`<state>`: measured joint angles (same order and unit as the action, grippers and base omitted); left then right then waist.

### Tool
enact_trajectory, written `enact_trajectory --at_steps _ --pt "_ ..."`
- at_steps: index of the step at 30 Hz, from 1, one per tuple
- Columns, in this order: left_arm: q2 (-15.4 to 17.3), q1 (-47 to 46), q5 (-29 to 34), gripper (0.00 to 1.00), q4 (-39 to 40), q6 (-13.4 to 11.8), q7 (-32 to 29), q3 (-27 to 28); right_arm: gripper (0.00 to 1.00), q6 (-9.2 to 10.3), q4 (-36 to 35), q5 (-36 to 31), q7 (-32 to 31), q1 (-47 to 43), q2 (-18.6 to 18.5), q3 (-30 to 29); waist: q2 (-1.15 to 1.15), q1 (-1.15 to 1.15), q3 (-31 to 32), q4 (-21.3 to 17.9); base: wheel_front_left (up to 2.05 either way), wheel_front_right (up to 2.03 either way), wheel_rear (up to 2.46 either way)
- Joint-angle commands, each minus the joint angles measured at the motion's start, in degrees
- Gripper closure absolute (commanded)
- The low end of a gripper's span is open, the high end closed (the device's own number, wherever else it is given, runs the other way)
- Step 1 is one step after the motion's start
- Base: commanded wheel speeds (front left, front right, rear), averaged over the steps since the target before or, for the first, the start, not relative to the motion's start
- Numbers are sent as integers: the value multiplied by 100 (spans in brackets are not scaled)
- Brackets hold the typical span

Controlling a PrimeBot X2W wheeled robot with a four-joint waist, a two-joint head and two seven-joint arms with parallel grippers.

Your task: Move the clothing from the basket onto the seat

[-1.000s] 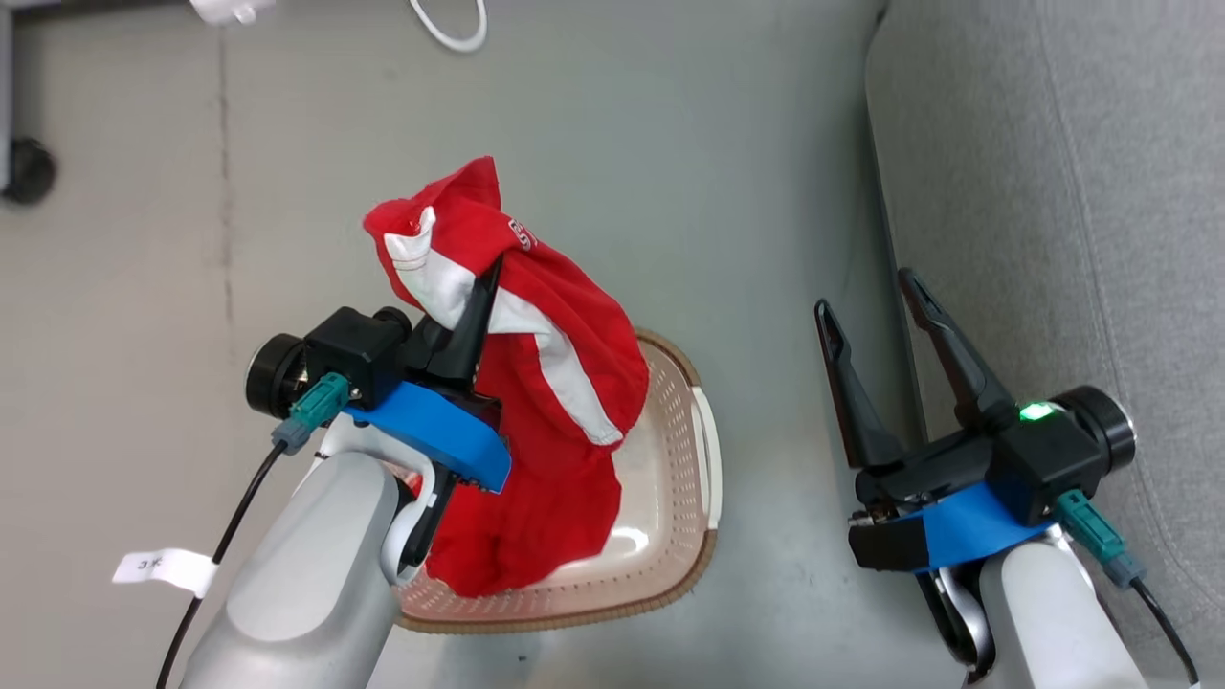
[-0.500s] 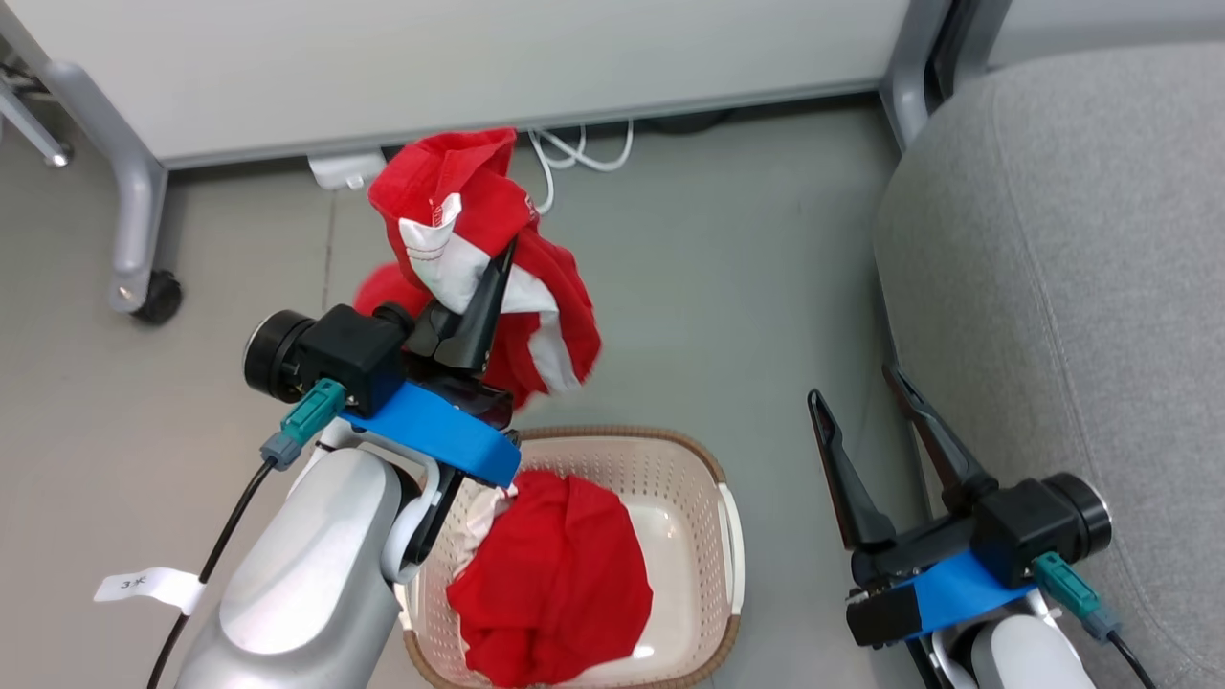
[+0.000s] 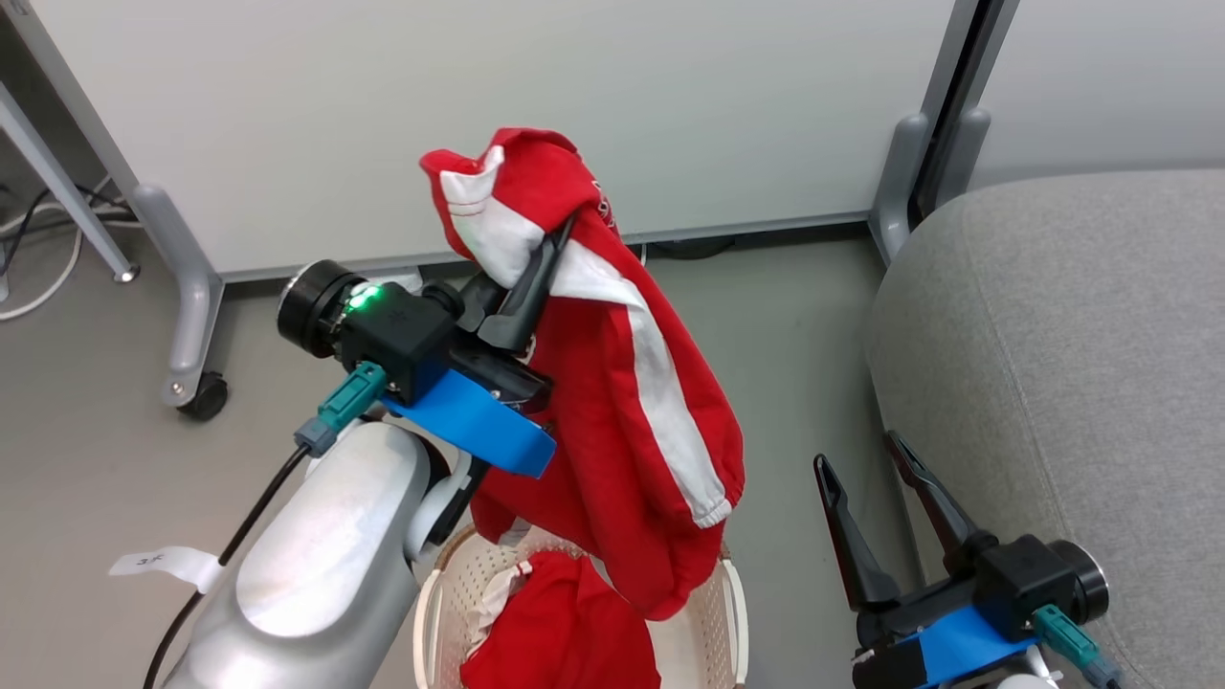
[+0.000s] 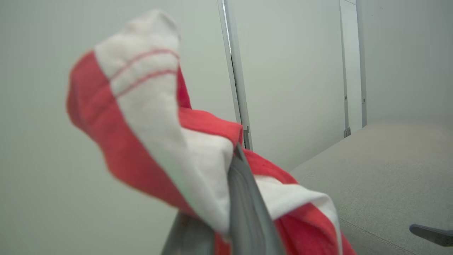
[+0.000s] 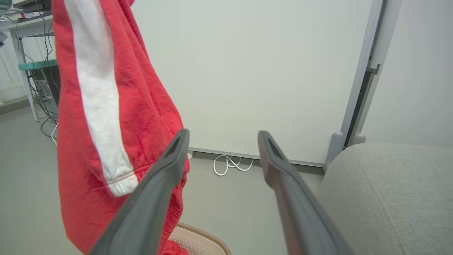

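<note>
My left gripper [image 3: 538, 273] is shut on a red garment [image 3: 632, 421] with white stripes, held up so it hangs above the basket [image 3: 732, 612]. The left wrist view shows the same clothing [image 4: 152, 117] bunched around the closed fingers [image 4: 244, 205]. A second red piece [image 3: 565, 636] lies inside the cream basket. My right gripper [image 3: 858, 455] stands open and empty beside the grey seat [image 3: 1053, 335]. In the right wrist view the open right gripper [image 5: 223, 134] has the hanging garment [image 5: 116, 106] to its left, the basket rim [image 5: 201, 241] below and the seat [image 5: 389, 191] to its right.
A white partition panel [image 3: 478, 115] on grey legs stands behind, with a caster [image 3: 206, 397] at the left. White cables [image 5: 231, 164] lie on the floor at its foot. A desk with cables [image 5: 35, 63] stands far left. The right gripper's fingertip [image 4: 430, 234] shows over the seat.
The head camera has tilted up. My left gripper has lifted the garment higher, and it now hangs unfolded over the basket. The right gripper stays open.
</note>
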<state>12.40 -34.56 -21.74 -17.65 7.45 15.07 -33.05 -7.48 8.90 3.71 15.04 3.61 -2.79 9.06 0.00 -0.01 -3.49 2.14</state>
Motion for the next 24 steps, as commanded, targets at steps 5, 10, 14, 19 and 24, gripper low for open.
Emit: enact_trajectory --at_steps 5,10,14,19,24 --pt "64 -111 43 100 30 2 16 -121 0 -3 -8 48 22 -166 -17 -33 0 1 150 -38 0 0 0" --pt "79 -76 53 100 4 2 16 -131 0 -3 -38 28 22 -151 -17 -59 0 1 177 -38 0 0 0" --pt "64 -60 67 100 -19 2 16 -109 0 -3 -83 78 22 -18 -17 -28 0 1 142 -27 0 0 0" --pt "32 -97 78 100 -35 2 16 -108 0 -3 -170 24 22 232 -17 194 0 1 86 -4 0 0 0" --pt "0 -134 104 100 -19 2 16 -88 0 -3 -187 -16 22 580 -17 627 0 1 25 13 0 0 0"
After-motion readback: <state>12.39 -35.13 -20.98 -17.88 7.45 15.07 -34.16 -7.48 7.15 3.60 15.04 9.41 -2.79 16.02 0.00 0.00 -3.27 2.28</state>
